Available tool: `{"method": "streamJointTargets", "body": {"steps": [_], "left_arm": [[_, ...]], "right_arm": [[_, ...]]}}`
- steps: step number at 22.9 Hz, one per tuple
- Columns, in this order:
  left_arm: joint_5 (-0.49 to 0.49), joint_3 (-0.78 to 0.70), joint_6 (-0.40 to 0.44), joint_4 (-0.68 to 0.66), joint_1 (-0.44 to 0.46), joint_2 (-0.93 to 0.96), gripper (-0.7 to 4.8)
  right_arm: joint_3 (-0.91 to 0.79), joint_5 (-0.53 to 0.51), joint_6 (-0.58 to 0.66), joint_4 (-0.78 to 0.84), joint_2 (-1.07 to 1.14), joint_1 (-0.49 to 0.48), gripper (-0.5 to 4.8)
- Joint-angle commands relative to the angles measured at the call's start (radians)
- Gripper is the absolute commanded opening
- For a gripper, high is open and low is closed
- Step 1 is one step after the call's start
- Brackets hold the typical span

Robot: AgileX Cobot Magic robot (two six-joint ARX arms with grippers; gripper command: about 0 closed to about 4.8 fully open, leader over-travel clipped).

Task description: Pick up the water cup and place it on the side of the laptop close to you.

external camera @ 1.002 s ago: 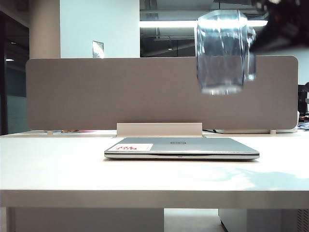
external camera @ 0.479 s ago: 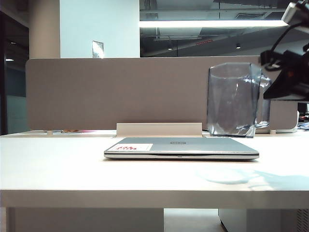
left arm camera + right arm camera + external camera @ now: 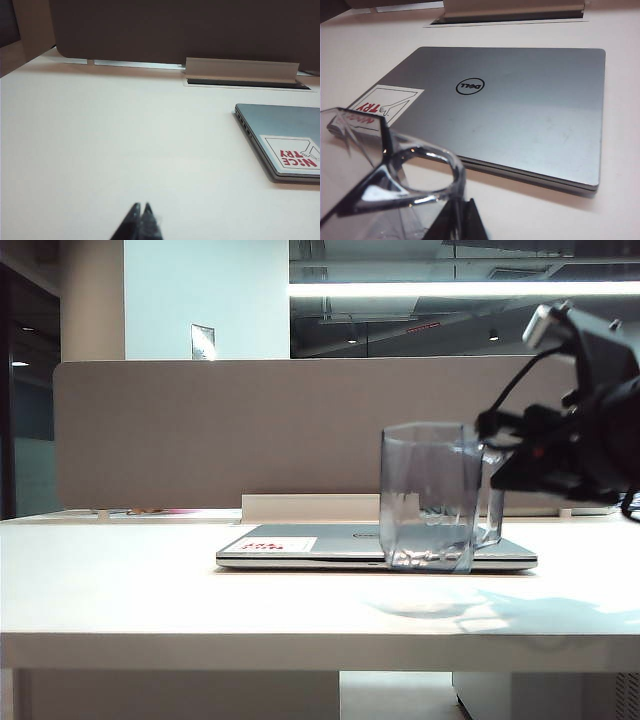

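Closed laptop (image 3: 375, 546) lying flat on white table (image 3: 120, 590), lid up, round logo (image 3: 469, 86) at mid-lid, white sticker (image 3: 276, 543) with red print at its left near corner in the exterior view; raised cable flap (image 3: 330, 507) just behind it; grey partition (image 3: 220, 430) standing along the table's far edge.

Cup (image 3: 428, 497) held upright in the air in front of the laptop's right half, nearer the camera than the laptop, base clear of the table with a faint shadow on the tabletop below; clear, grey-tinted, faceted, tapering to the base; handle (image 3: 490, 502) turned to the right, toward the arm.

Right gripper (image 3: 497, 445) reaching in from the right of the exterior view, clenched on the cup at the handle side near the rim; black fingers level, cable looping up behind them. From the right wrist: cup rim (image 3: 400, 172) close under the camera, a dark fingertip (image 3: 467, 222) beside it, laptop beyond.

Left gripper (image 3: 140, 216) not seen in the exterior view; from its own wrist camera only two dark fingertips pressed together, clenched on nothing, over bare table well apart from the laptop's sticker corner (image 3: 292, 152).
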Motion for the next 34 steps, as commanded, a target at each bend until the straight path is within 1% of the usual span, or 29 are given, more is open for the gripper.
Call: {"method": "streamJointTargets", "body": {"steps": [1, 4, 6, 9, 16, 22, 34], "left_arm": [[0.005, 0.003, -0.002, 0.006, 0.000, 0.000, -0.03], [0.005, 0.003, -0.002, 0.006, 0.000, 0.000, -0.03], [0.005, 0.003, -0.002, 0.006, 0.000, 0.000, -0.03], [0.005, 0.003, -0.002, 0.006, 0.000, 0.000, -0.03], [0.005, 0.003, -0.002, 0.006, 0.000, 0.000, -0.03], [0.005, 0.003, -0.002, 0.006, 0.000, 0.000, -0.03], [0.005, 0.003, -0.002, 0.007, 0.000, 0.000, -0.03]], "right_arm": [[0.003, 0.010, 0.003, 0.151, 0.076, 0.000, -0.03], [0.003, 0.036, 0.005, 0.251, 0.174, 0.000, -0.03], [0.003, 0.040, 0.005, 0.288, 0.199, 0.000, -0.03], [0.004, 0.080, 0.005, 0.291, 0.204, 0.002, -0.03], [0.015, 0.079, 0.003, 0.288, 0.212, 0.002, -0.03], [0.082, 0.074, -0.005, 0.282, 0.284, 0.015, -0.03], [0.083, 0.076, -0.034, 0.268, 0.304, 0.025, -0.01]]}}
